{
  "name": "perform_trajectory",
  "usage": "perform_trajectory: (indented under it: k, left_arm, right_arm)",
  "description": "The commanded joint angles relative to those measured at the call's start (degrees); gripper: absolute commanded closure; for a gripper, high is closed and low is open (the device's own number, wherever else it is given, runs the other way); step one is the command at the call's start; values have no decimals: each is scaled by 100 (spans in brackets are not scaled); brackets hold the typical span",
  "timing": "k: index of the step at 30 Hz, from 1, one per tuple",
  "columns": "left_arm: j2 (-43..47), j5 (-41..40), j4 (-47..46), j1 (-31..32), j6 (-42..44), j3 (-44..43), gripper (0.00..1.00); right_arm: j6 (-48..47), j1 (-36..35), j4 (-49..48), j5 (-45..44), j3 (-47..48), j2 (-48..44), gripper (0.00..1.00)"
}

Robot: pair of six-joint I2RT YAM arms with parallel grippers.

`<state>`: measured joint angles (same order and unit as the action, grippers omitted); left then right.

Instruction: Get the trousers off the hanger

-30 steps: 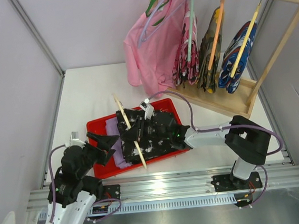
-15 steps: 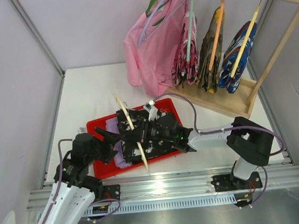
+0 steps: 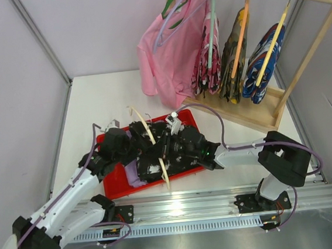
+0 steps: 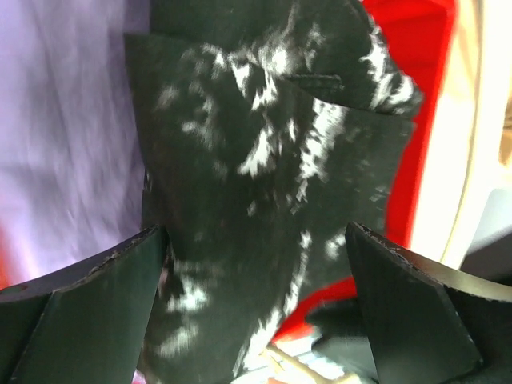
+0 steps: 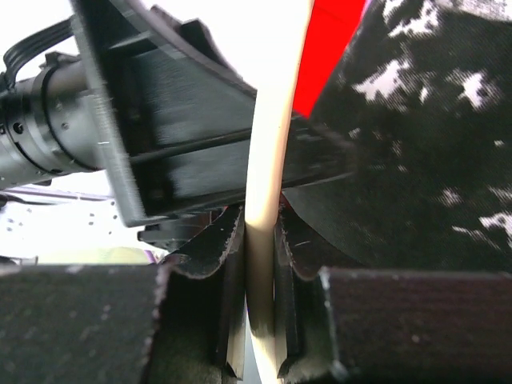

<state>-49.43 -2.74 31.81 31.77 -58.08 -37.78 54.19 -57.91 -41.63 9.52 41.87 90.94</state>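
- My left gripper [image 3: 125, 143] had just moved. A second before, it hung over the left part of the red tray [image 3: 114, 187]. Now it was over the tray, right above the black trousers [image 3: 151, 168].
- Its two fingers [image 4: 104, 296] stood wide apart and held nothing. In the left wrist view the spotty black cloth lay just under the gap.
- My right gripper [image 3: 169, 145] had hardly moved. It was shut tight on the pale hanger [image 3: 164, 175], and the stick ran up between its fingers.
- The black trousers lay bunched up in the tray, around the hanger. I could not tell if they were still hooked on it.
- The lavender trousers [image 3: 132, 176] lay in the tray too, just to the left of the black ones.
- I think this meant my left gripper was ready to pinch the black cloth. Then it could pull the cloth off while my right one held the hanger.
- My left arm [image 3: 67, 194] stretched long from the near left, with its wrist tipped down at the tray.
- My right arm [image 3: 245, 151] reached left from the near right, low over the tray.
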Motion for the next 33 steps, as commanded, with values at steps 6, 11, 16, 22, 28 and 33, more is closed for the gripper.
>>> perform_trajectory:
  k: [6, 11, 16, 22, 28, 33]
  left_arm:
    - [-831, -306, -509, 567, 544, 51, 1]
    - [-823, -306, -1009, 567, 386, 411, 11]
    - [-613, -104, -1651, 567, 131, 1104, 44]
    - [-454, -138, -1854, 567, 87, 1422, 86]
    - [-24, -552, -1503, 541, 34, 1484, 100]
    - [460, -605, -1248, 225, 95, 1528, 100]
  right_arm:
    - [-94, 61, -170, -257, -161, -375, 100]
    - [170, 78, -644, -389, -337, -331, 100]
    - [741, 131, -1714, -512, -583, -68, 100]
    - [962, 166, -2087, -337, -487, 284, 100]
    - [523, 184, -739, -731, -346, -206, 100]
    - [-330, 218, 812, -1505, -275, -989, 100]
